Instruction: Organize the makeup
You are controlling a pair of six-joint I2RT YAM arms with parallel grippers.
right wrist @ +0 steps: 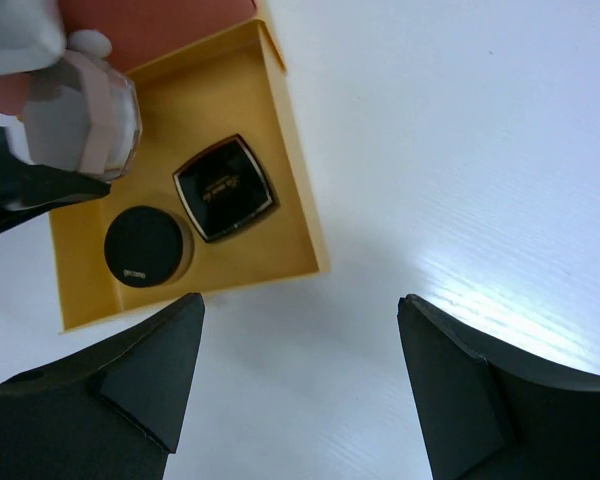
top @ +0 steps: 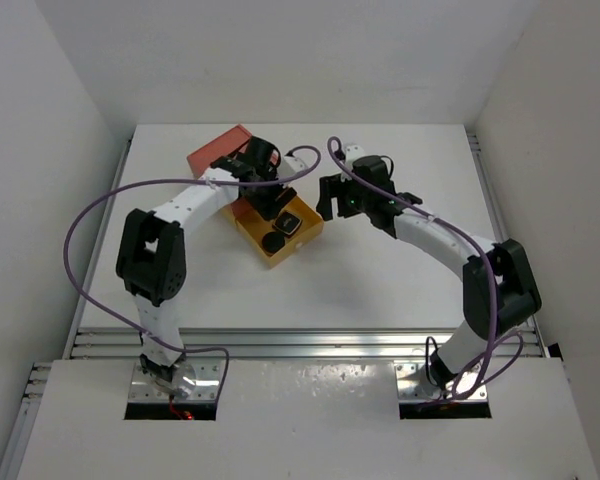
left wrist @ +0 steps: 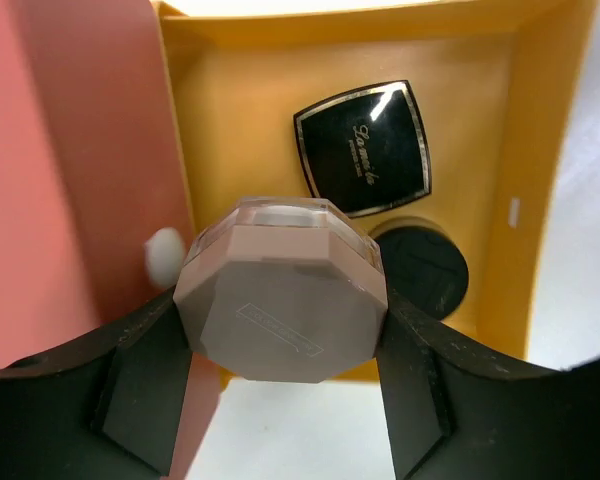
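Observation:
My left gripper (left wrist: 280, 345) is shut on a brownish octagonal jar (left wrist: 280, 300) with a clear lower part. It holds the jar above the far left part of the open yellow drawer (left wrist: 520, 200). In the drawer lie a dark square case (left wrist: 365, 148) and a black round compact (left wrist: 425, 272). The right wrist view shows the jar (right wrist: 90, 110), the square case (right wrist: 223, 187) and the round compact (right wrist: 143, 245) too. My right gripper (right wrist: 300, 330) is open and empty over bare table just right of the drawer (top: 310, 240). The other makeup is out of view.
The coral-red box (top: 220, 150) stands behind the drawer at the back left, with a small white knob (left wrist: 165, 255) by the drawer's left wall. White walls close in the table on three sides. A metal rail (top: 310, 345) runs along the near edge.

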